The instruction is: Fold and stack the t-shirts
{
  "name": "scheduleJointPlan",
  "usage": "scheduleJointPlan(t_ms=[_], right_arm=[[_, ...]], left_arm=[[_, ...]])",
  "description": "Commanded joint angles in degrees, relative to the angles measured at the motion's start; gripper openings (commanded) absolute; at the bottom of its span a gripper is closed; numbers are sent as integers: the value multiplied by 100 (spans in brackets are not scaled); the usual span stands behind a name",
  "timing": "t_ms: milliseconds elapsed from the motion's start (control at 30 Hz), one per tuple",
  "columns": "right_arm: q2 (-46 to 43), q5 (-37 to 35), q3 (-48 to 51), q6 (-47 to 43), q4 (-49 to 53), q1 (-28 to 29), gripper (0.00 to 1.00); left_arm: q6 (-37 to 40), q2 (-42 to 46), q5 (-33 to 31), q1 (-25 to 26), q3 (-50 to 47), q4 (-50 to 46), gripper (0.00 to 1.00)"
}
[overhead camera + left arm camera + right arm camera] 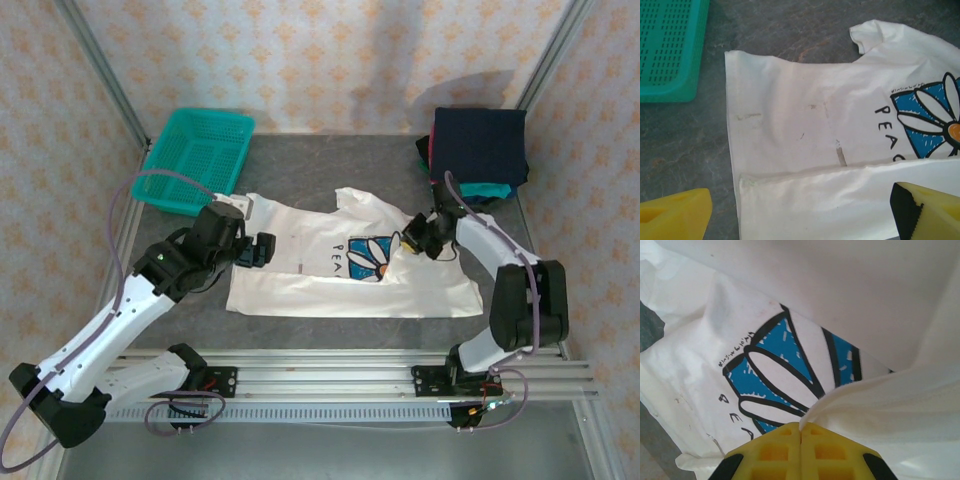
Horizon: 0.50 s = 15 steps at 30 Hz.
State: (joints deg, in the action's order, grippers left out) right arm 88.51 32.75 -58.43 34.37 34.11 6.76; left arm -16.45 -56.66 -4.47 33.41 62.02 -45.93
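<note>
Tee (340,285): light, limp, likely to sag.
Right gripper (800,432) pinches a fold; left gripper (800,215) spread wide; best grabbed at hem corners.

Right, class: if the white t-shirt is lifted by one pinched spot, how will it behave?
Probably floppy: the white t-shirt bunches into a peak where the right gripper pinches it, so the rest would likely drape. Likely light: a thin folded flap lies flat along its near edge. Pushed, it would probably wrinkle like its creased sleeve, not slide whole.
</note>
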Motion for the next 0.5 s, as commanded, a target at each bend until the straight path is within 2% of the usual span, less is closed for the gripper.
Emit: scheduleJointPlan(t_ms=[0,300,467], right_arm=[[325,29,-348,-148,-67,177,0],[1229,38,-986,-243,-97,566,0],[1453,141,-1177,-269,-271,589,7]], left_arm=[[-224,167,68,61,-190,-17,93],[-567,270,192,88,-649,97,94],[-730,176,188,113,-817,205,94]])
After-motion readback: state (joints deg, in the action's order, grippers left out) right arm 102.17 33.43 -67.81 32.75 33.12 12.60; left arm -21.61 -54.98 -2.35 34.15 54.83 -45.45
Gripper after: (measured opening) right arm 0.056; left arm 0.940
